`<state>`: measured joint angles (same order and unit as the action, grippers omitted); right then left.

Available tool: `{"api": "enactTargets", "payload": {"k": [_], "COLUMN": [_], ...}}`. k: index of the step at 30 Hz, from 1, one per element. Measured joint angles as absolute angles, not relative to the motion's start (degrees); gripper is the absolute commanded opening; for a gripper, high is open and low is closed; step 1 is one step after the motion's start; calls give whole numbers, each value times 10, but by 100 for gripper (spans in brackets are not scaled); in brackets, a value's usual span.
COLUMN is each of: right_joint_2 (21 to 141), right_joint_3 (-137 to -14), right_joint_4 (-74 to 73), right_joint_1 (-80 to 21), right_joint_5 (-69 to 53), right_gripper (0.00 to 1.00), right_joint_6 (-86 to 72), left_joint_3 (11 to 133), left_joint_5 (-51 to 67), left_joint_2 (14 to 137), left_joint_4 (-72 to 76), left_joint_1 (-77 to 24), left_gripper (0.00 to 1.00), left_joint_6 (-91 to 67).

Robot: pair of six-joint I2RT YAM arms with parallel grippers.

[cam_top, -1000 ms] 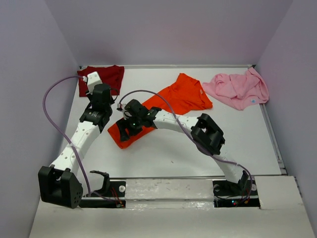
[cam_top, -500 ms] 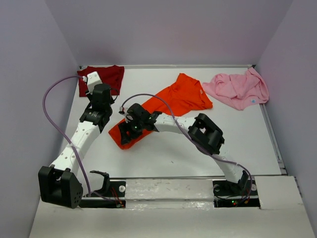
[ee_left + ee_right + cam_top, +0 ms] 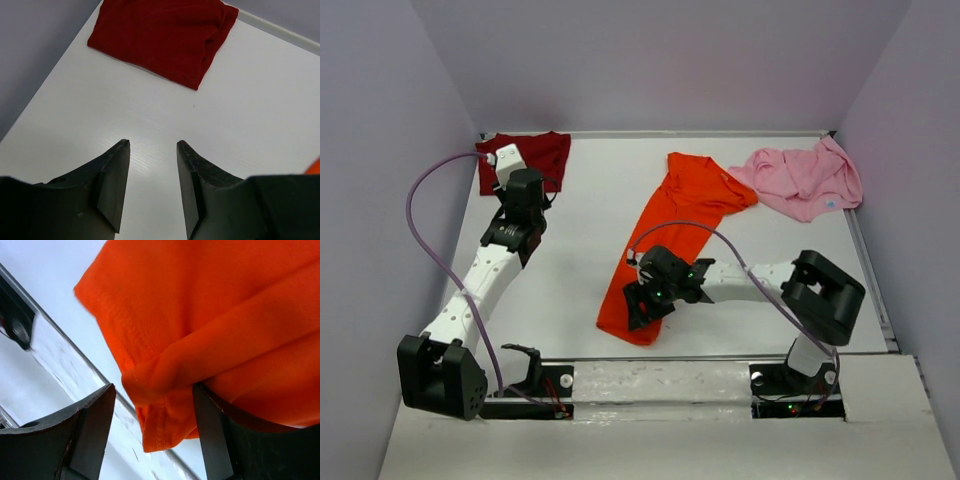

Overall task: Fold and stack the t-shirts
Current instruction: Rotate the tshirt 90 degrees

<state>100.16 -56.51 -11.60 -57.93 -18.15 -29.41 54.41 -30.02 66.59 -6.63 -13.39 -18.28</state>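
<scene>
The right tool point(image 3: 642, 305) has dragged the orange t-shirt point(image 3: 665, 235) toward the near edge of the surface point(image 3: 580, 290); it now runs long from the far middle to the front rail. A bunched fold sits between its parted fingers point(image 3: 95, 430), though a firm grip I cannot tell. The left tool point(image 3: 152, 185) hangs released over bare surface near the folded maroon t-shirt point(image 3: 548, 152) at far left. The pink t-shirt point(image 3: 800, 180) lies crumpled at far right.

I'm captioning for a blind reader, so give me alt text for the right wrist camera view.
An orange t-shirt fills most of the frame, its hemmed edge bunched between the right gripper's two dark fingers. Below and left of it show the white table and its metal edge strip.
</scene>
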Motion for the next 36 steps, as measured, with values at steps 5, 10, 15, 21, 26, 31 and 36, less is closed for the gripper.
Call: {"api": "enactTargets", "payload": {"k": [5,10,15,21,26,31,36], "right_joint_2": [838,707,700,838,1032,1218,1308], "right_joint_3": [-423,-397,-503,-719,-884,-1050,-1114], "right_joint_4": [-180,-302,-379,-374,-319,-309,-319], "right_joint_1": [-585,-586,-586,-546,-409,-312,-234], "right_joint_5": [-142,-74,4,93,91,88,85], "right_gripper": [69,70,70,70,70,70,70], "right_joint_6": [-360,-401,-390,-307,-228,-199,-192], "left_joint_3": [544,544,544,544,544,544,544], "left_joint_5": [-292,-286,-283,-279,-274,-270,-267], "left_joint_2": [667,671,671,673,678,678,678], "left_joint_4": [-66,-66,-66,-66,-66,-66,-65], "left_joint_1": [-133,-130,-127,-126,-126,-126,-126], "left_gripper": [52,52,52,52,52,52,52], "left_joint_6": [-183,-185,-185,-186,-187,-188,-189]}}
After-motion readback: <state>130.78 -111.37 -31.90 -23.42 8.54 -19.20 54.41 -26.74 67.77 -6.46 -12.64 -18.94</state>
